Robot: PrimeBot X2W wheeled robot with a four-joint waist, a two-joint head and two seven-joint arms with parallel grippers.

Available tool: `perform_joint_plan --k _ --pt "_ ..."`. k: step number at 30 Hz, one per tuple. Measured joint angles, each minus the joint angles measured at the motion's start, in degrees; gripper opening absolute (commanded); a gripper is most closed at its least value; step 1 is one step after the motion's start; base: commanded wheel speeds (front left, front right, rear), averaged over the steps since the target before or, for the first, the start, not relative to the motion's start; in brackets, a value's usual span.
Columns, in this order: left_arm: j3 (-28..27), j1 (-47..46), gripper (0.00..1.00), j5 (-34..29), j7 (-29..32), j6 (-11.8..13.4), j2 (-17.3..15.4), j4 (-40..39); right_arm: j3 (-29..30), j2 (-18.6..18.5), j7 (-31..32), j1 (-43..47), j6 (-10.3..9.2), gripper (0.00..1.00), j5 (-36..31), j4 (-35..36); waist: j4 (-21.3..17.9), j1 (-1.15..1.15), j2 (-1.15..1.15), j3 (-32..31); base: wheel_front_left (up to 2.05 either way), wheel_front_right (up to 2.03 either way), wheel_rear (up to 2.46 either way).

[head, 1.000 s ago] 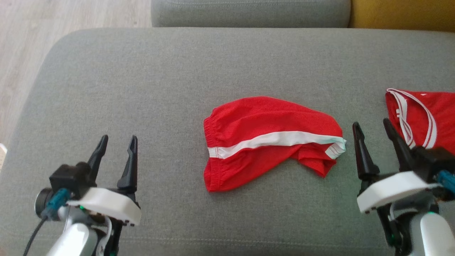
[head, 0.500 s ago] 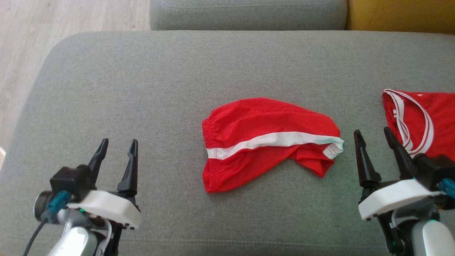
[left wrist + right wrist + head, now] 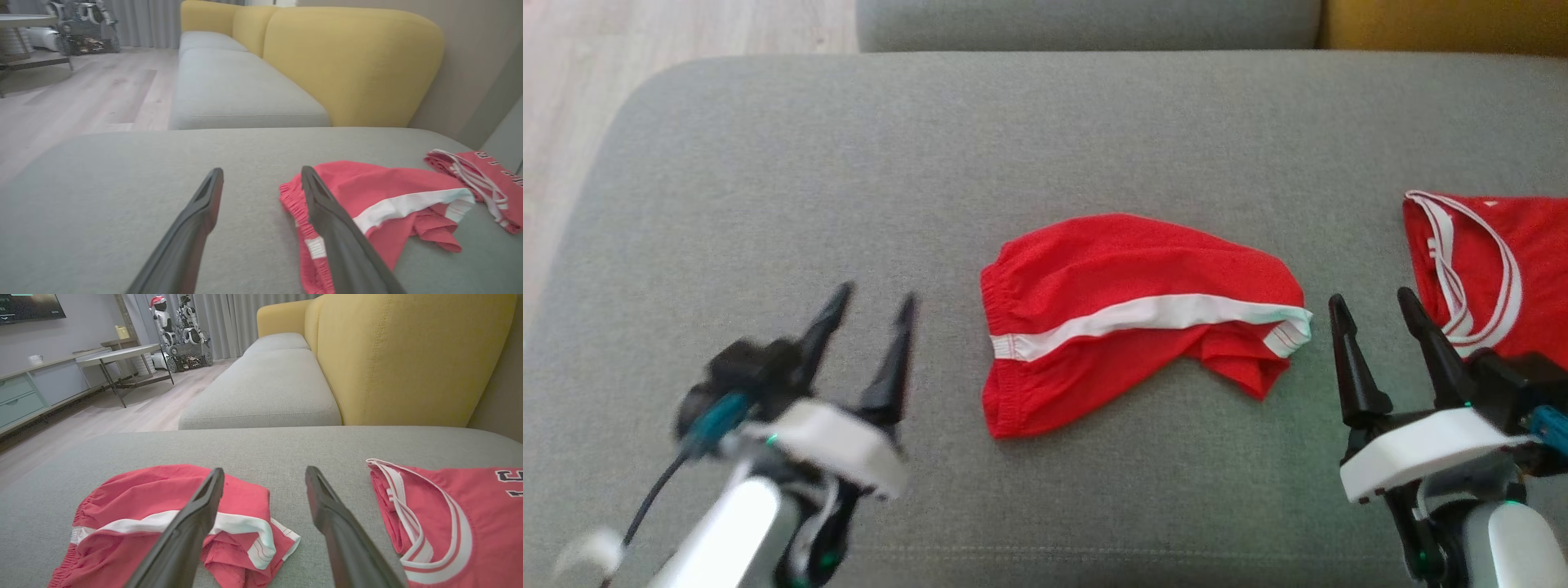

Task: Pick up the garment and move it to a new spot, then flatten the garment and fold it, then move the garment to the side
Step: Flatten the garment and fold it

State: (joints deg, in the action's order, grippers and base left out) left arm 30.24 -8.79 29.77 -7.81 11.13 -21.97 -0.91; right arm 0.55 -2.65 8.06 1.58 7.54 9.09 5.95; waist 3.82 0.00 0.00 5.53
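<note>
A pair of red shorts with a white side stripe lies crumpled in the middle of the grey sofa cushion, elastic waistband to the left. The shorts also lie just right of my fingers in the left wrist view, and the shorts show low left in the right wrist view. My left gripper is open and empty, a little left of the waistband and blurred. My right gripper is open and empty, just right of the leg hem.
A red jersey with white trim lies flat at the cushion's right edge, close to my right gripper. A second grey cushion and a yellow backrest lie beyond. Wooden floor borders the cushion on the left.
My left gripper has moved right and forward toward the shorts' waistband, still open. The right gripper has barely moved. The camera has shifted slightly.
</note>
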Motion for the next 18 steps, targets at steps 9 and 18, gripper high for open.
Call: perform_joint_plan --k 9,18 --pt "5.66 -7.84 1.0 4.61 5.37 -6.66 7.15 12.16 -1.54 0.0 0.0 -2.09 0.0 1.0 0.0 -0.29 -2.83 0.0 0.0 2.8 0.0 0.0 0.0" --pt "5.97 -9.45 1.0 7.89 5.33 -10.47 9.53 24.21 -3.24 0.0 -0.07 -2.48 0.0 1.0 0.0 -1.23 -5.17 0.0 0.0 4.52 0.0 0.0 0.0"
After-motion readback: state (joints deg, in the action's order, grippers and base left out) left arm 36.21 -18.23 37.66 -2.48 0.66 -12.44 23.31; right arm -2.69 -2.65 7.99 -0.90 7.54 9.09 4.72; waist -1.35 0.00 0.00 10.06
